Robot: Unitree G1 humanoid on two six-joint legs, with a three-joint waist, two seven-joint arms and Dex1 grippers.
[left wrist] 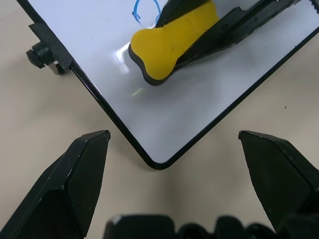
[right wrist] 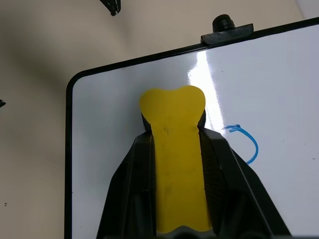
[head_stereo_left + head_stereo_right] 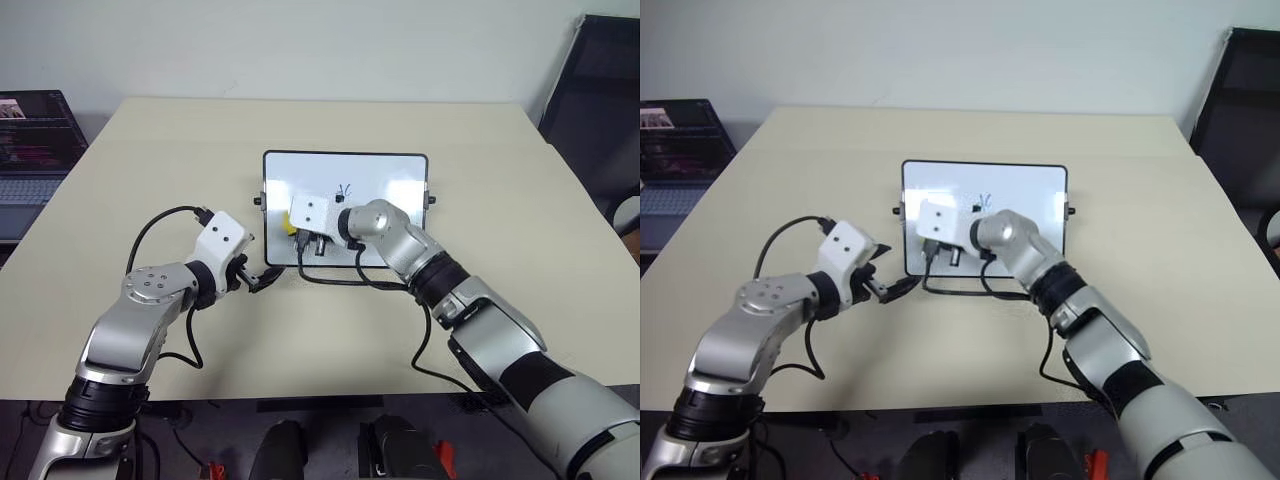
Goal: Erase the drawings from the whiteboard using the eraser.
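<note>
- Right gripper [image 2: 174,164]: reaches forward and leftward over the whiteboard [image 3: 385,170], fingers clamped on the eraser [image 2: 173,149] near the board's left corner, beside a blue loop drawing [image 2: 246,142].
- Left gripper [image 1: 174,144]: fingers spread apart, empty, poised off the board's near-left corner above the table [image 3: 150,150].

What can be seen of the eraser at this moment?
The eraser is a yellow, bone-shaped block, wider at its rounded end, with a dark layer underneath. The right gripper is shut on its narrow middle, one black finger on each side. It sits over the whiteboard near a corner, beside a blue loop drawing; whether the underside touches the surface cannot be told.
</note>
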